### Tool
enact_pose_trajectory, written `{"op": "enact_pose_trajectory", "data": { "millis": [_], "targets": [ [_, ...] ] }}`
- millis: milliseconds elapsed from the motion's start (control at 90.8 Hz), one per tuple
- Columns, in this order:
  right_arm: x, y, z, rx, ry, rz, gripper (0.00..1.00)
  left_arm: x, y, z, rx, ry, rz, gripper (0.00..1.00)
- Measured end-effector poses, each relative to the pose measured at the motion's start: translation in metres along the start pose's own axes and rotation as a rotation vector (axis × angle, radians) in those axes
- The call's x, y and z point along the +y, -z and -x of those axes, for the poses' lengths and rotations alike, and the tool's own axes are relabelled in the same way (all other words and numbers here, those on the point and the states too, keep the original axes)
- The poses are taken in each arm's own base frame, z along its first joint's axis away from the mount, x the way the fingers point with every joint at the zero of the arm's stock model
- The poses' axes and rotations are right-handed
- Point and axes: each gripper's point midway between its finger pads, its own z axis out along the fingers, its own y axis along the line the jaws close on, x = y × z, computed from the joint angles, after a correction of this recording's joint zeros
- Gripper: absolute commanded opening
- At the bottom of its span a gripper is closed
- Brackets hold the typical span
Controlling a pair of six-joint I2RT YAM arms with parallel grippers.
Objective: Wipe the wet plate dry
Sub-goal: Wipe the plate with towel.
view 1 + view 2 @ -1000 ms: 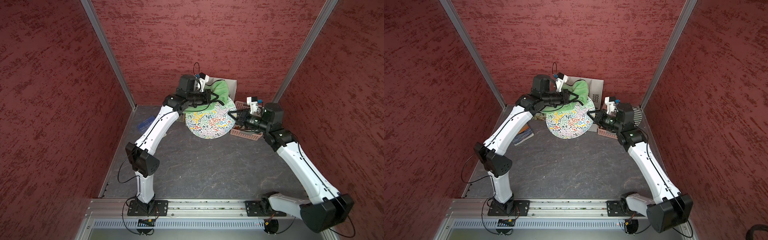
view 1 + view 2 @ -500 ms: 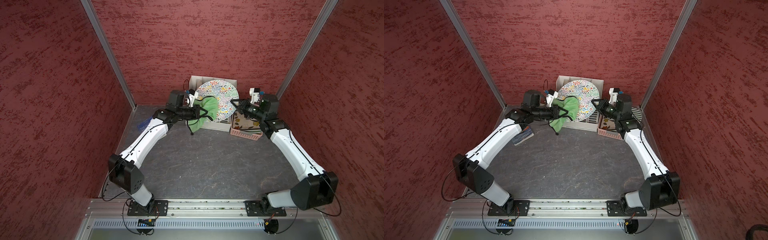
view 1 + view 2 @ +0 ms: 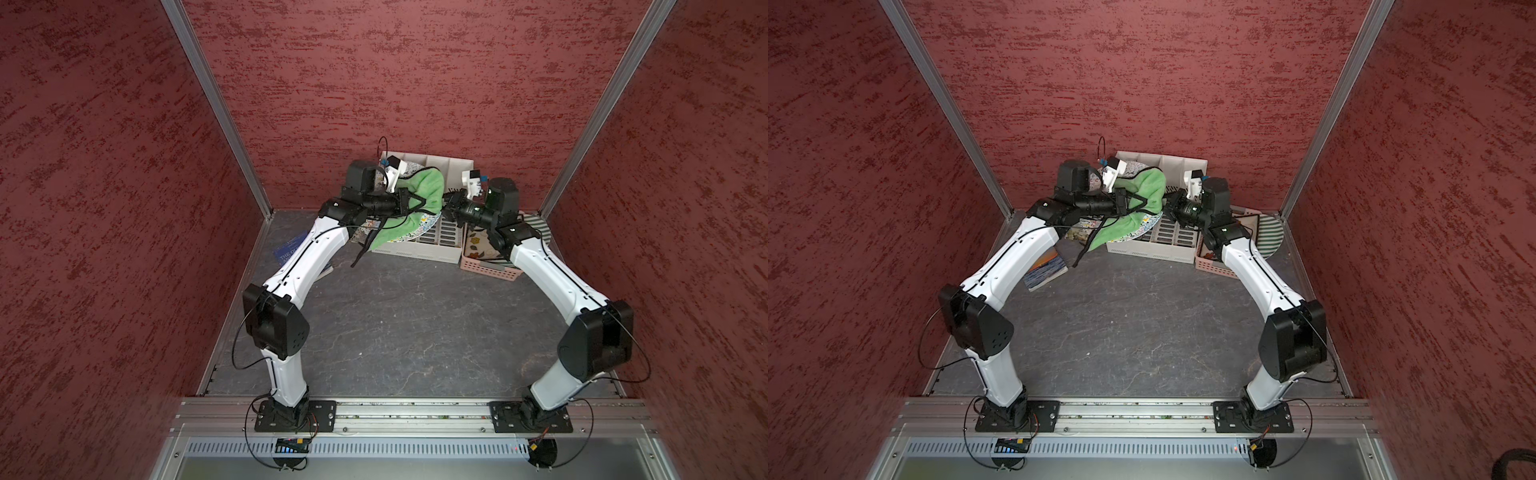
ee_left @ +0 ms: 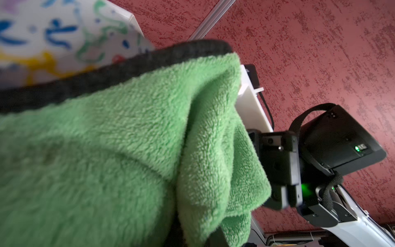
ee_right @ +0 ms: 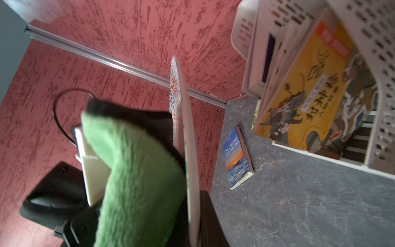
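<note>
Now, left arm: elbow bent, reaching inward; left gripper (image 3: 411,203) clamped on fluffy green cloth (image 3: 426,189).
Right arm: likewise bent; right gripper (image 3: 449,204) pinching rim of colourful patterned round plate (image 5: 188,149).

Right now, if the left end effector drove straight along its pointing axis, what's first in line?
Past the green terry cloth the left end effector grips, likely the right end effector, which faces it closely while clamping the rim of the round multicolour-patterned plate. Exact depth is unclear.
</note>
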Motion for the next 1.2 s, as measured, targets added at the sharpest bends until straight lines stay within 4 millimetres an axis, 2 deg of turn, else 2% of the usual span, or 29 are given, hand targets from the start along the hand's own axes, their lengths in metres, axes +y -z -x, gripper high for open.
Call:
{"op": "enact_pose_trajectory", "data": {
  "millis": [88, 165, 286, 342, 408, 474, 562, 650, 716, 815, 915, 1069, 1201],
  "targets": [
    [-0.003, 0.017, 0.029, -0.087, -0.011, -0.008, 0.0, 0.01, 0.03, 0.001, -0.065, 0.079, 0.011, 0.0],
    [0.011, 0.04, 0.057, -0.179, -0.01, 0.034, 0.0, 0.017, 0.073, 0.029, -0.192, 0.118, 0.023, 0.0],
    [0.06, 0.074, 0.087, -0.29, -0.002, 0.194, 0.0, 0.005, 0.139, 0.086, -0.422, 0.109, -0.025, 0.0],
    [0.085, 0.084, 0.089, -0.303, -0.003, 0.292, 0.0, -0.007, 0.16, 0.107, -0.503, 0.107, -0.087, 0.0],
    [0.11, 0.093, 0.083, -0.293, -0.011, 0.4, 0.0, -0.021, 0.173, 0.125, -0.567, 0.105, -0.177, 0.0],
    [0.126, 0.099, 0.076, -0.265, -0.018, 0.478, 0.0, -0.031, 0.177, 0.136, -0.599, 0.106, -0.265, 0.0],
    [0.137, 0.101, 0.067, -0.219, -0.032, 0.544, 0.0, -0.034, 0.168, 0.146, -0.602, 0.13, -0.358, 0.0],
    [0.138, 0.097, 0.058, -0.174, -0.049, 0.569, 0.0, -0.039, 0.154, 0.155, -0.588, 0.156, -0.443, 0.0],
    [0.134, 0.091, 0.051, -0.139, -0.061, 0.564, 0.0, -0.05, 0.146, 0.162, -0.575, 0.165, -0.511, 0.0],
    [0.128, 0.08, 0.041, -0.085, -0.071, 0.552, 0.0, -0.08, 0.142, 0.169, -0.558, 0.149, -0.62, 0.0],
    [0.128, 0.068, 0.027, -0.034, -0.086, 0.563, 0.0, -0.117, 0.147, 0.172, -0.548, 0.119, -0.728, 0.0],
    [0.161, 0.069, 0.02, -0.005, -0.039, 0.652, 0.0, -0.143, 0.154, 0.174, -0.56, 0.117, -0.821, 0.0],
    [0.19, 0.059, 0.021, 0.008, 0.011, 0.724, 0.0, -0.164, 0.138, 0.161, -0.518, 0.145, -0.886, 0.0]
  ]
}}
